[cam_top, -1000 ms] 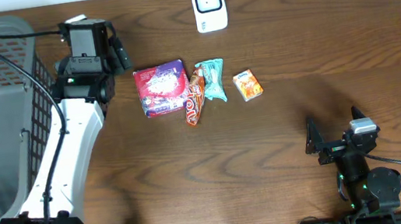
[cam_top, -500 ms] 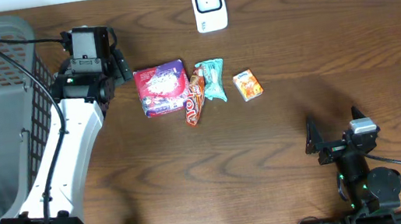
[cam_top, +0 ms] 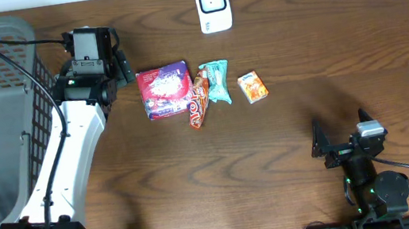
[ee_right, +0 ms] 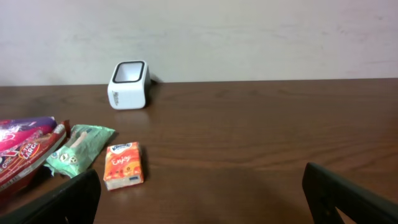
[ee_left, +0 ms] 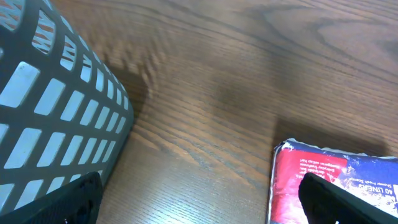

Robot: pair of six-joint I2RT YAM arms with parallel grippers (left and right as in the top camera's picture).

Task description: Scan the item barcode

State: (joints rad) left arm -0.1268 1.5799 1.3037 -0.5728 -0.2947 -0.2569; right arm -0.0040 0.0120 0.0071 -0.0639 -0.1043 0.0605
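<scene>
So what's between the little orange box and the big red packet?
Two snacks: a teal packet and an orange-brown bar, side by side. The overhead view shows it best.

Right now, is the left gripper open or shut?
Open: the left gripper shows its fingertips far apart, with nothing held between them.

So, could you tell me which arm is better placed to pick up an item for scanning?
Probably the left. The left gripper, open, hovers beside the red-purple packet; the right gripper, also open, sits far from every item.
</scene>
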